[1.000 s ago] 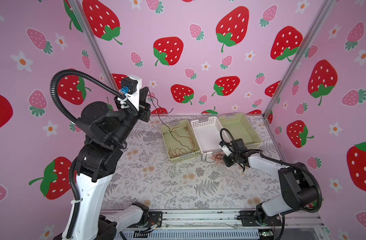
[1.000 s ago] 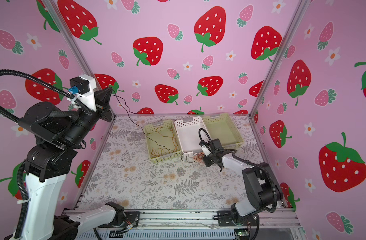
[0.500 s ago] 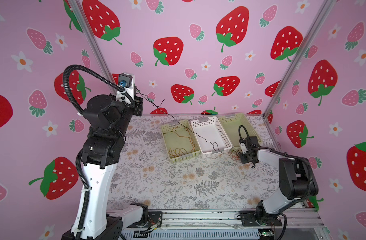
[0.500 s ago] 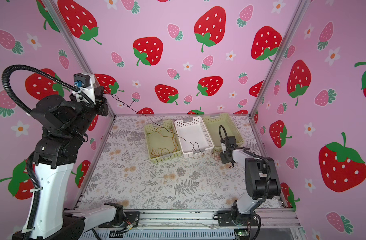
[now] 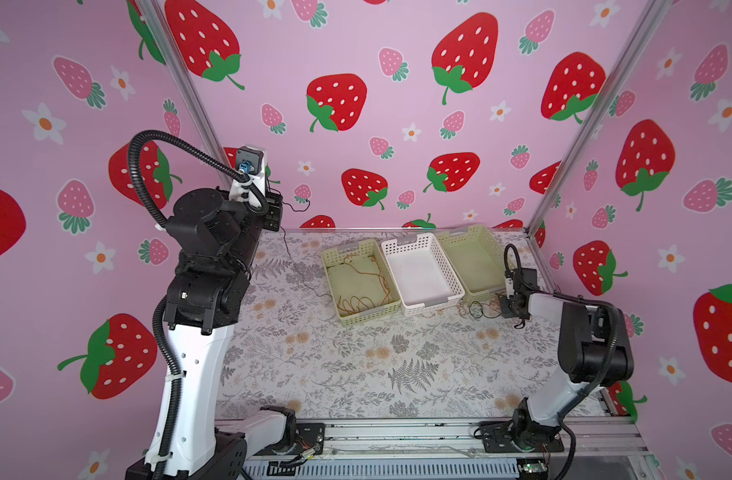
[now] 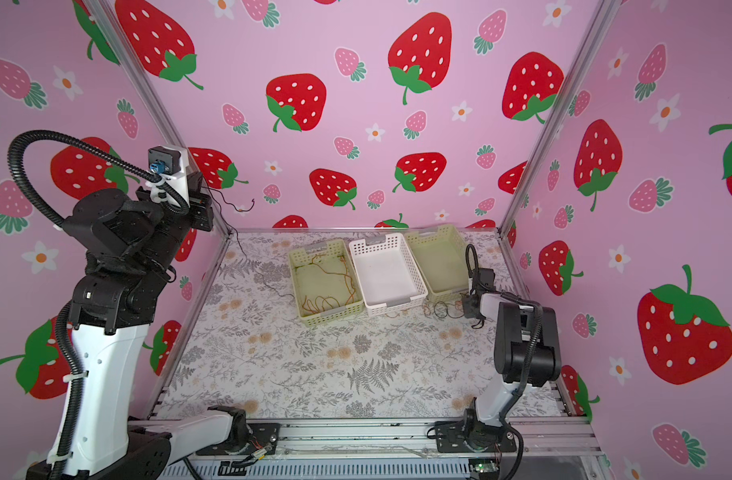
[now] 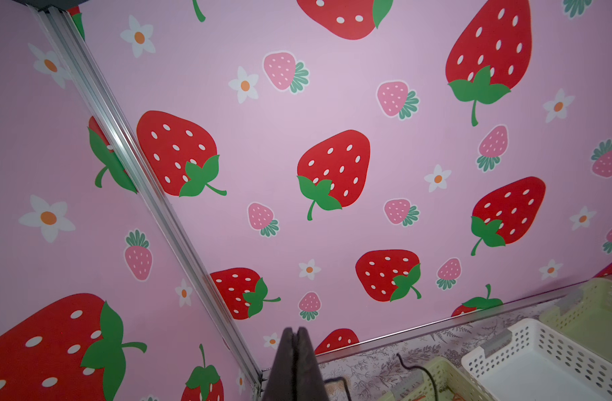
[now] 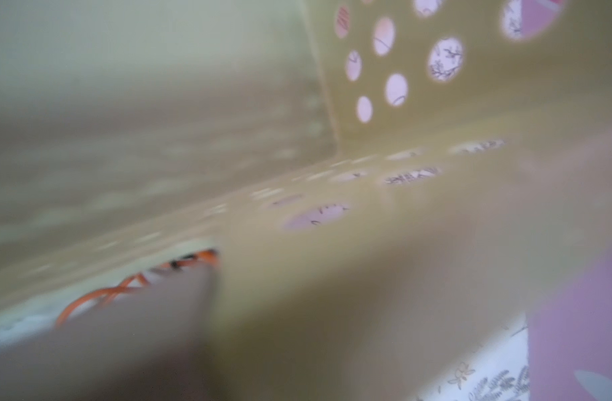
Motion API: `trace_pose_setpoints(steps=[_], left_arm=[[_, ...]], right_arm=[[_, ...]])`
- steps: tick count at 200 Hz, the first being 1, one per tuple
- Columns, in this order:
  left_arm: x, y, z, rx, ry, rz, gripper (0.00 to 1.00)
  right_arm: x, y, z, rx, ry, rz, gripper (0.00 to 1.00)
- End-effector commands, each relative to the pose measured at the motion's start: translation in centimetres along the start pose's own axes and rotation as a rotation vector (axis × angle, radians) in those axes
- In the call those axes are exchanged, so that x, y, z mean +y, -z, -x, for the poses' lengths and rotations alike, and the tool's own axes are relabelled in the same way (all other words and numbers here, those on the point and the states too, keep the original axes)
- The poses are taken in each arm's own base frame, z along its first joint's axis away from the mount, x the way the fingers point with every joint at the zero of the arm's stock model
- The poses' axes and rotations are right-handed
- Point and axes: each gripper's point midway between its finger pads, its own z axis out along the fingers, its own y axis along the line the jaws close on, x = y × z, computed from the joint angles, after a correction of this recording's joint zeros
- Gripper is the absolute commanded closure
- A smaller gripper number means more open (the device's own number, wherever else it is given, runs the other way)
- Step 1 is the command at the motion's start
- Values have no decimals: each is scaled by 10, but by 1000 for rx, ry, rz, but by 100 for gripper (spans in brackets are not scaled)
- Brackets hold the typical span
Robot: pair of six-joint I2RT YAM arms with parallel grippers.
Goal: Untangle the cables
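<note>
far left, left gripper stayed pinched on black cable, now slack; right gripper sat closed beside tangle; knot seemingly remained.

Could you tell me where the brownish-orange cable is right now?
In both top views, the brownish-orange cable lies coiled inside the left green basket, beside the white basket.

free: front and middle of tabletop, wide open | back: three baskets in a row bar the way | back-left: black cable slants from raised left fingers down to tabletop, crossing the path | right edge: right arm lies low, cable tangle just before the right basket
</note>
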Motion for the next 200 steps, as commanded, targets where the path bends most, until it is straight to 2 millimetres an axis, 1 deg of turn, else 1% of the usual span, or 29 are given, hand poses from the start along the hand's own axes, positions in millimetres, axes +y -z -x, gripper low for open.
trace_pose_setpoints(steps=[1, 8, 21, 25, 31, 36, 49, 51, 59, 66, 84, 95, 106, 108, 112, 144, 171, 189, 200], left_arm=[[-5, 9, 13, -58, 11, -47, 100], [-11, 9, 13, -63, 27, -81, 100], [-22, 10, 13, -67, 59, -140, 100], [-24, 10, 13, -68, 69, -153, 100], [-27, 11, 14, -72, 79, -167, 100], [-29, 12, 15, -74, 88, -180, 100], [-33, 14, 19, -87, 109, -208, 100], [-33, 14, 19, -89, 112, -213, 100], [-33, 15, 23, -96, 132, -220, 100], [-39, 17, 28, -112, 152, -261, 100], [-48, 16, 40, -140, 212, -328, 100], [-54, 15, 47, -156, 249, -370, 100], [-62, 14, 55, -171, 268, -414, 100], [-63, 13, 57, -173, 272, -421, 100], [-66, 13, 60, -178, 277, -433, 100], [-87, 10, 88, -228, 306, -533, 100], [-97, 4, 110, -283, 365, -609, 100], [-107, -10, 117, -298, 378, -631, 100], [-118, -21, 119, -301, 383, -653, 100]], right_arm=[[23, -10, -71, 244, 45, 91, 100], [27, -7, -69, 239, 50, 100, 98], [34, 0, -65, 225, 61, 114, 90], [36, 3, -63, 217, 60, 117, 86], [39, 8, -59, 201, 52, 135, 75], [42, 12, -56, 189, 48, 140, 71], [46, 22, -44, 144, 40, 148, 63], [48, 25, -46, 152, 45, 156, 62], [51, 34, -40, 127, 55, 158, 57], [54, 41, -33, 105, 63, 158, 54], [62, 58, -19, 46, 64, 191, 51], [65, 65, -15, 31, 70, 206, 49], [69, 70, -13, 24, 81, 215, 49], [69, 72, -12, 21, 82, 216, 46], [70, 73, -12, 19, 88, 219, 44], [76, 88, -6, -11, 99, 242, 41], [80, 94, -3, -25, 98, 274, 39], [84, 93, -2, -23, 98, 298, 39], [87, 93, -2, -21, 97, 312, 39]])
